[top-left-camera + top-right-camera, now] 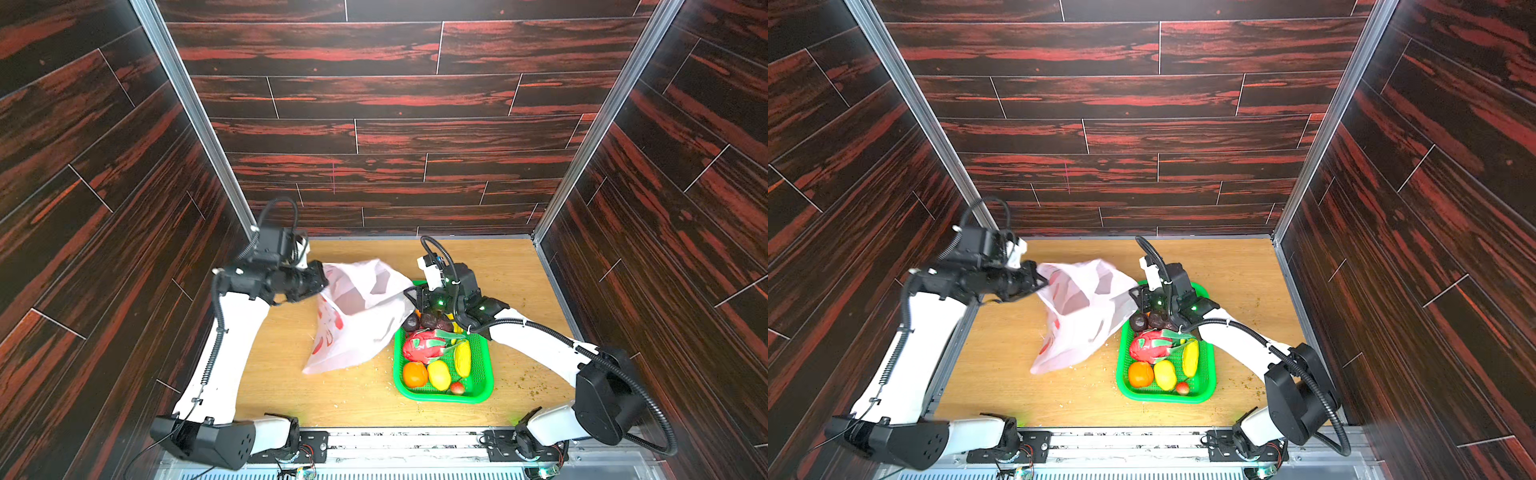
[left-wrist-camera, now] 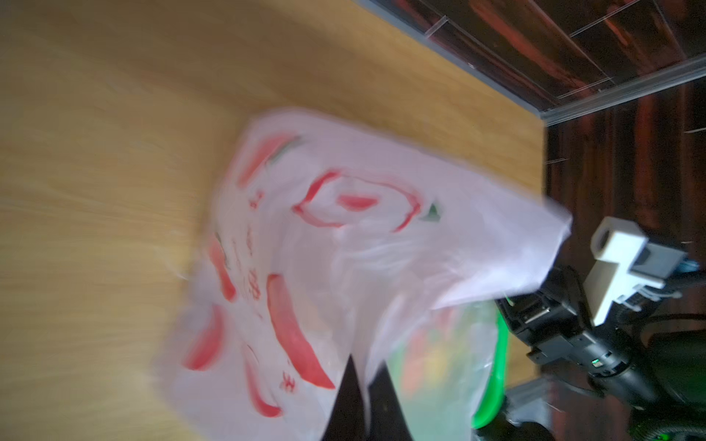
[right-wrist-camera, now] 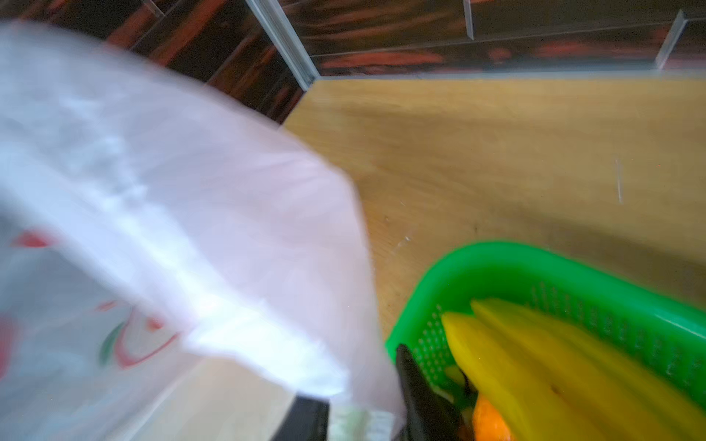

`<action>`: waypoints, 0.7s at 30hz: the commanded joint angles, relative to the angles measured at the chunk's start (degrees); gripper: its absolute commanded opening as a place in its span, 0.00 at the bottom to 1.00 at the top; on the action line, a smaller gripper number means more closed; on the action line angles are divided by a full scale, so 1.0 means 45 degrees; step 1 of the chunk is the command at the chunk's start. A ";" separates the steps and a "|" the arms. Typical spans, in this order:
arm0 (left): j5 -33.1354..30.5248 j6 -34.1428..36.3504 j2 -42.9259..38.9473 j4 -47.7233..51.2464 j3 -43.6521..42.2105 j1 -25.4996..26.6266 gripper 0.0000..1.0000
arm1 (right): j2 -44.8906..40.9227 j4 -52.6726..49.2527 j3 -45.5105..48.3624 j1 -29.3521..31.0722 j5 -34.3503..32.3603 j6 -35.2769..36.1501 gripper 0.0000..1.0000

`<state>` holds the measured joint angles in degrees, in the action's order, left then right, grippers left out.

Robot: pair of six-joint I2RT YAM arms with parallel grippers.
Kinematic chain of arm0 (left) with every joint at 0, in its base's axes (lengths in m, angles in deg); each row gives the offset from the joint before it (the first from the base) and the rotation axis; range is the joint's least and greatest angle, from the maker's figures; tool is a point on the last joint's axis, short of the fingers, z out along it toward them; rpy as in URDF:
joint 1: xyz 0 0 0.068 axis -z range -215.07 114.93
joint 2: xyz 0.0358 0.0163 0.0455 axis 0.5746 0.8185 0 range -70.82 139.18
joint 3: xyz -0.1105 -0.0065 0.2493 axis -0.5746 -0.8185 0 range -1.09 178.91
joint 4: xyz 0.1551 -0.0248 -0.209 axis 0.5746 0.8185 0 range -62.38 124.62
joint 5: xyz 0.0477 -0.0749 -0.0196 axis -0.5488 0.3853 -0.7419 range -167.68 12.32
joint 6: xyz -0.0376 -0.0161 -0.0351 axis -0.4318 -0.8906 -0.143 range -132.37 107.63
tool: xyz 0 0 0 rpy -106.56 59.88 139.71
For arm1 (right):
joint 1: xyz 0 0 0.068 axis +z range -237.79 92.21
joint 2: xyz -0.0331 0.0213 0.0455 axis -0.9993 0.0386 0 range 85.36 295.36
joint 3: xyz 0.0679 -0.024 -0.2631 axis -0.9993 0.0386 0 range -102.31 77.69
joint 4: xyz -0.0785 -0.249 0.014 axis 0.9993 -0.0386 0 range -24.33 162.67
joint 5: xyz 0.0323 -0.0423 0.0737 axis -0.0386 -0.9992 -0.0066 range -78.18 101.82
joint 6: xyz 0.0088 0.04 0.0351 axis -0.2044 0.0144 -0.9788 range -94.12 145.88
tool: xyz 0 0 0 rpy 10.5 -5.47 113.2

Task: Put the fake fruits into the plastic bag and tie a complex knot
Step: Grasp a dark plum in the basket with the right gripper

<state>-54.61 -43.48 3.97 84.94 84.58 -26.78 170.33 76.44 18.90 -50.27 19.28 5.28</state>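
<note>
Pinkish plastic bag (image 1: 360, 320), L claw (image 1: 323, 281) clamped on rim, R claw (image 1: 410, 296) at opposite edge (grip unclear)

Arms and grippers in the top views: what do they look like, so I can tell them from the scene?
Left arm and right arm: white links, black joint housings, black ribbed cable along each. Left gripper and right gripper: black, tapered fingers, a white camera mount at the wrist. Green lights glow on the right one.
</note>
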 commanded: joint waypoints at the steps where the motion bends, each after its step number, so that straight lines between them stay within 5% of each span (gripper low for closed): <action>1: 0.1779 -0.2502 -0.0794 -0.3233 -0.1448 -0.0042 0.00 | 0.0171 -0.0902 -0.0327 0.0002 0.0590 0.0569 0.46; 10: -0.0397 -0.5056 -0.1747 -0.3809 -0.2628 -0.0010 0.00 | -0.1036 -0.4805 -0.0963 -0.0063 0.0382 0.1737 0.84; 14: -0.0983 -0.6245 -0.1885 -0.3708 -0.2758 -0.0015 0.00 | -0.1998 -0.6468 -0.1132 -0.0084 -0.0413 0.2053 0.91; 21: 0.0031 -0.6930 -0.1661 -0.3890 -0.2776 -0.0007 0.00 | -0.3351 -0.9429 -0.1427 -0.0446 -0.1914 0.1809 0.95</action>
<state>-56.05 -71.50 -3.68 68.37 72.84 -26.75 157.33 43.41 13.75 -51.30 14.60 13.52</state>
